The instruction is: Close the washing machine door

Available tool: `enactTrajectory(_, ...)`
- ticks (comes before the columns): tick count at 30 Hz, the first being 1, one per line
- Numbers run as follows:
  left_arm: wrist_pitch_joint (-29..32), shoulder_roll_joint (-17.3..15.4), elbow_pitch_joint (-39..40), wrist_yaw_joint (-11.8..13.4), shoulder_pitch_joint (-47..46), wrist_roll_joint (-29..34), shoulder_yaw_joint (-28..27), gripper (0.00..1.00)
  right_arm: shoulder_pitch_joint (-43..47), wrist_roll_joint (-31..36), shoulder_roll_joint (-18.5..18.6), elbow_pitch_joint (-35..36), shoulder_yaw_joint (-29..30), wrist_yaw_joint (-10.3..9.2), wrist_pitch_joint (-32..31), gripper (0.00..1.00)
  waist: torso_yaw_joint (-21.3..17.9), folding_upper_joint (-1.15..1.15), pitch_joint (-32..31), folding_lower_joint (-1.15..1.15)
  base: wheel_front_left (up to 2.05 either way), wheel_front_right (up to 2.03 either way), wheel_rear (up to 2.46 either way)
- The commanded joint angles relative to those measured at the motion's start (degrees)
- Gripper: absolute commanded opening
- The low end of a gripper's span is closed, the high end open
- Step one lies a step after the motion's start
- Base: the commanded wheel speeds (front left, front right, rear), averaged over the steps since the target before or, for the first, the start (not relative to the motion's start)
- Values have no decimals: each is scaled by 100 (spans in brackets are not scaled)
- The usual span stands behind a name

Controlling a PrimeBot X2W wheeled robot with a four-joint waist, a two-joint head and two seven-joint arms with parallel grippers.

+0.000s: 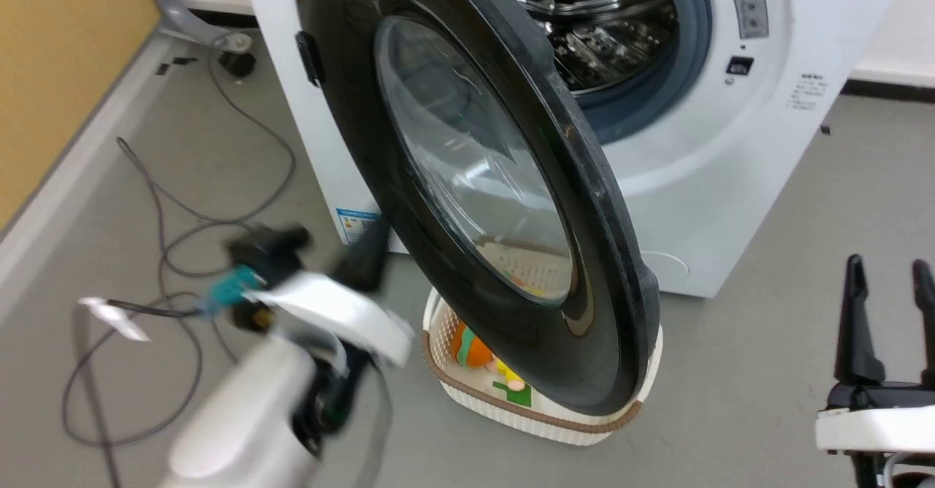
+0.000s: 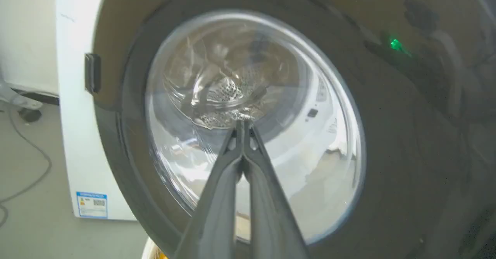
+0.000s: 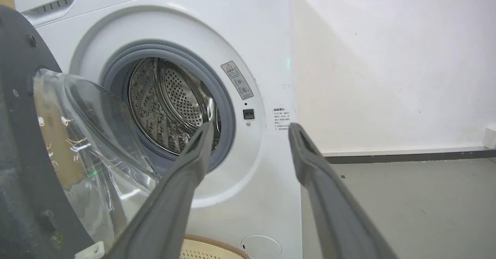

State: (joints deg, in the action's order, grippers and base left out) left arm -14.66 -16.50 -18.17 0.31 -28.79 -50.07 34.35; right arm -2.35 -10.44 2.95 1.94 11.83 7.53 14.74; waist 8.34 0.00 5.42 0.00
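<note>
Our left pincer [image 2: 243,125] is clenched on nothing, its 2 fingers [image 2: 217,197] pressed together, we think to serve as 1 stiff pusher. Its tip points at the glass window [image 2: 186,154] of the washing machine door [image 1: 584,203]; whether it touches, we cannot tell. The door stands half open, swung out from the washing machine [image 1: 730,181] above a basket [image 1: 475,400] on the floor [image 1: 730,371]. Our right pincer [image 1: 887,276] is released and empty, well apart at the right, probably because a push needs 1 arm.
</note>
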Motion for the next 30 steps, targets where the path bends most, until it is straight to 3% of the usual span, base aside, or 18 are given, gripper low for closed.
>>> enactTrajectory(1,-28,30,115,117,-69,255,-224,0,-26,48,-7,45,36,-4,26,100,38,0,-47,0,0,0,0)
enactTrajectory(5,-31,80,638,697,274,1663,-1139,0,-67,134,-7,144,118,-4,26,100,86,0,-136,0,0,0,0)
enactTrajectory(8,-32,110,922,992,619,2436,-1604,0,-96,216,-7,241,136,-4,26,100,130,0,-206,0,0,0,0)
enactTrajectory(14,-33,237,1252,1323,1363,3378,-2123,0,-255,282,-7,507,93,-4,26,100,216,0,-307,0,0,0,0)
enactTrajectory(15,-33,276,1307,1342,1512,3477,-2170,40,-304,301,-7,571,72,-4,26,100,228,0,-317,0,0,0,0)
enactTrajectory(16,-33,326,1385,1358,1645,3560,-2226,100,-356,340,-7,642,65,-4,26,100,244,0,-322,0,0,0,0)
enactTrajectory(26,-33,717,1730,832,2571,3986,-2543,100,-1141,167,-7,1305,-139,-4,26,100,408,0,-306,0,0,0,0)
enactTrajectory(27,-33,742,1716,793,2613,4040,-2560,100,-1217,130,-7,1400,-221,-4,26,79,422,0,-307,0,0,0,0)
enactTrajectory(28,-33,775,1714,755,2640,4081,-2586,100,-1283,55,-7,1483,-307,-4,26,36,436,0,-308,0,0,0,0)
enactTrajectory(30,-33,832,1690,687,2687,4159,-2634,100,-1385,-127,-7,1612,-556,-4,26,0,457,0,-312,0,0,0,0)
